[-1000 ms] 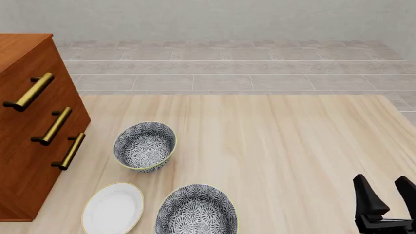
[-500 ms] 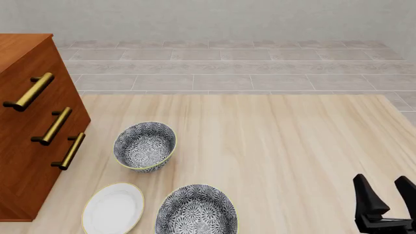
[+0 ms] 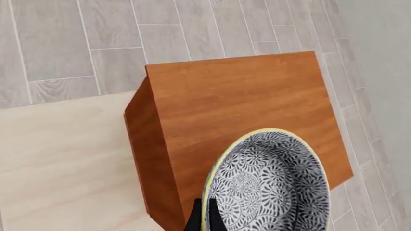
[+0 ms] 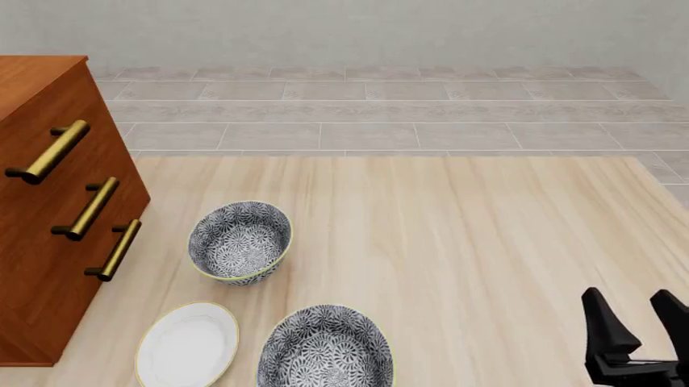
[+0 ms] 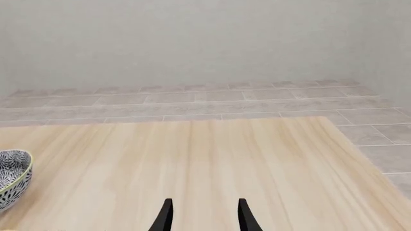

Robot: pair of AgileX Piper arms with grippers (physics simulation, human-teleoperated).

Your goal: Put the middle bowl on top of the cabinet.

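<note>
In the left wrist view my left gripper (image 3: pixel 204 217) is shut on the rim of the middle bowl (image 3: pixel 273 185), a deep blue-and-white floral bowl with a pale-yellow rim. The bowl hangs over the flat top of the reddish-brown cabinet (image 3: pixel 237 96); I cannot tell whether it touches the top. The front view shows the cabinet (image 4: pixel 48 201) at the left with three brass handles, but neither the held bowl nor the left gripper. My right gripper (image 4: pixel 638 326) stands open at the table's near right, its fingertips (image 5: pixel 165 214) apart with nothing between them.
Two more floral bowls rest on the wooden table (image 4: pixel 463 242): one (image 4: pixel 239 240) near the cabinet's front, one (image 4: pixel 325 348) at the near edge. A plain white plate (image 4: pixel 187 345) lies beside the nearer bowl. Grey tiled floor lies beyond the table.
My right gripper has shifted very slightly; the bowls, plate and cabinet in the front view have not moved.
</note>
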